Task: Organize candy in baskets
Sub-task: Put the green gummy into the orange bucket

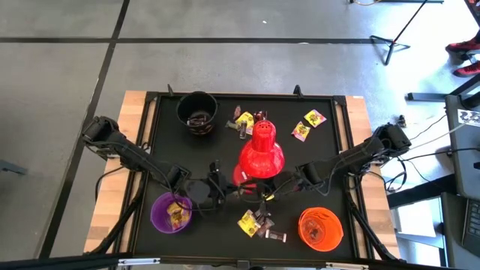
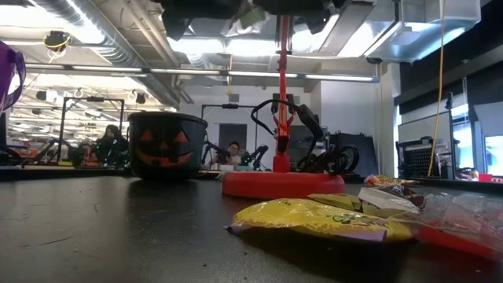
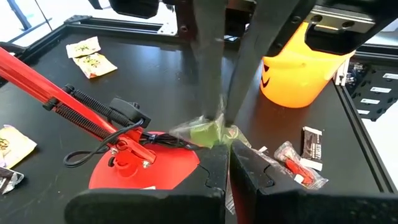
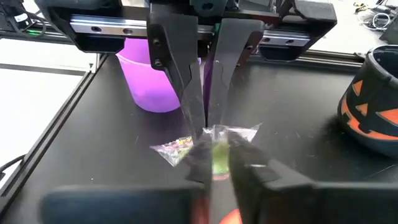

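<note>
1. Left gripper (image 4: 208, 127) and right gripper (image 3: 221, 118) are both pinching one green candy (image 3: 208, 132) above the lamp (image 1: 260, 154) base.
2. Judged handover, heading for the purple bucket (image 1: 171, 213) beside the left gripper.

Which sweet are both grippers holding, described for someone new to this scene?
Find the red desk lamp mid-table; beside its round base the left gripper and right gripper meet tip to tip. Pinched between them is the green sweet in a clear crinkly wrapper, unlike the yellow packets lying around.
</note>
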